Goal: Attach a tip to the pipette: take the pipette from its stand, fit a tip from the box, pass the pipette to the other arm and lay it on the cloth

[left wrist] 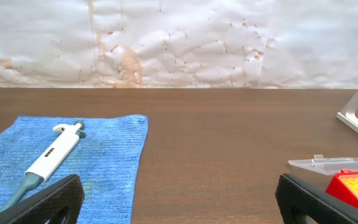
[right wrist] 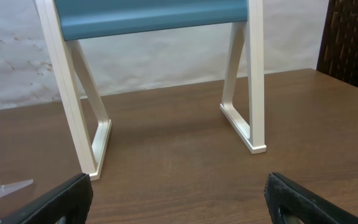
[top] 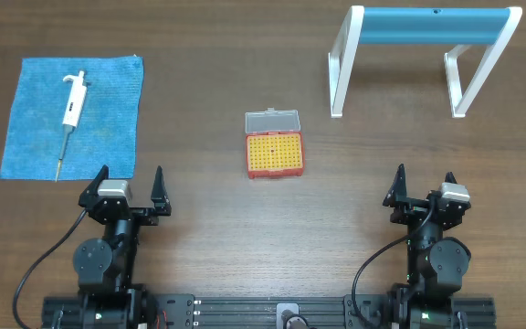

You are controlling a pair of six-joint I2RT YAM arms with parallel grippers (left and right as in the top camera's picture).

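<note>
On the blue cloth [top: 108, 119], well to the left of the tip box [top: 275, 155], lies the pipette [top: 72, 99]. Its white body and plunger end point away from the arms' bases. Its thin shaft runs back toward them and ends in what looks like a small yellowish tip [top: 58, 170], close to the cloth's near edge. The pipette rests flat and slightly slanted, wholly on the fabric, with nothing touching it.

From how things lie, the task looks all but finished. The pipette is off its stand [top: 432, 26], a tip seems to be fitted, and it is laid where the task wants it. The handover itself cannot be checked, though the pipette lying on the left arm's side of the box fits with it. At most, the arms have to settle.

The left gripper [top: 131, 170] hovers left of the box and nearer the bases, close to the cloth's near edge. Its fingers [left wrist: 42, 202] are spread wide with nothing between them. The right gripper [top: 425, 172], on the box's other side and about as far out, is likewise spread and carries nothing.

The box stands with its clear lid [top: 272, 122] folded back. The stand, a blue crossbar on white legs, is beyond the box to its right.

No label, brand or other writing can be read on the pipette, box or stand.
</note>
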